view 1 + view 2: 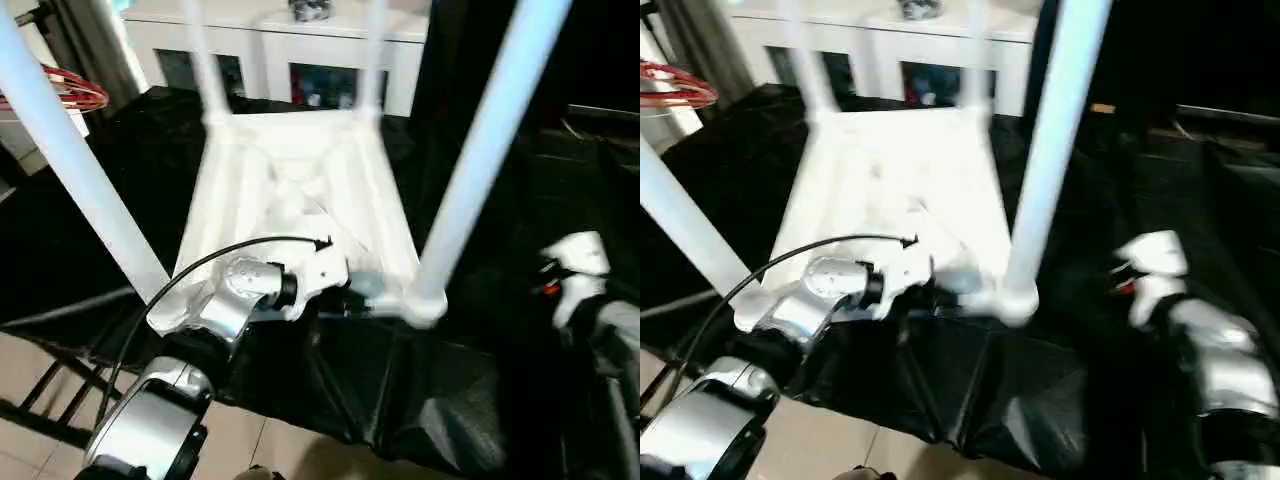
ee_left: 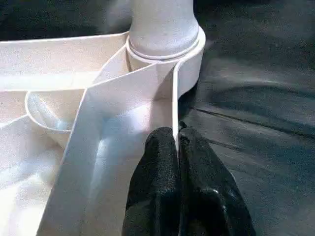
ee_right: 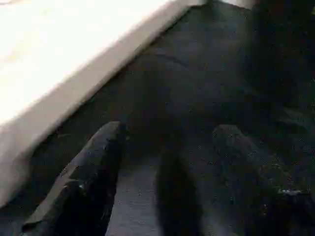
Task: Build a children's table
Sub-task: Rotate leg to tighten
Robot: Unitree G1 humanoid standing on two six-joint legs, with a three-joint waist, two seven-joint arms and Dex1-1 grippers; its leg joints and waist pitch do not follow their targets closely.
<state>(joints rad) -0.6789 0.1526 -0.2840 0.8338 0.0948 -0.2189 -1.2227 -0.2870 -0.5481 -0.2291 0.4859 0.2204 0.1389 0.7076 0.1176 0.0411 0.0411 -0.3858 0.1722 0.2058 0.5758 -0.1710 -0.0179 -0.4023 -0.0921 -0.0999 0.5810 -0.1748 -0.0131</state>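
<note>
From the head cameras, black sheeting (image 1: 470,400) covers the work surface, with pale floor tiles (image 1: 30,370) below its near edge and a white glass-door cabinet (image 1: 300,50) against the far wall; a red hoop (image 1: 75,92) shows at the far left. The children's table (image 1: 300,190) lies upside down on the sheeting, its ribbed underside facing up and four white tube legs standing in the corner sockets, the near right leg (image 1: 485,150) and near left leg (image 1: 60,150) rising past the frame. The left pincer (image 1: 352,290) reaches in at the table's near edge, close to the near right socket; the right arm's white wrist (image 1: 575,265) hangs well apart to the right over the sheeting. The left wrist view shows the left pincer pressed together on the thin edge wall (image 2: 173,98) of the table, just short of the socket (image 2: 165,49) holding a leg. The right wrist view shows the right pincer (image 3: 170,162) spread and empty above the sheeting, the table's white edge (image 3: 74,64) alongside
</note>
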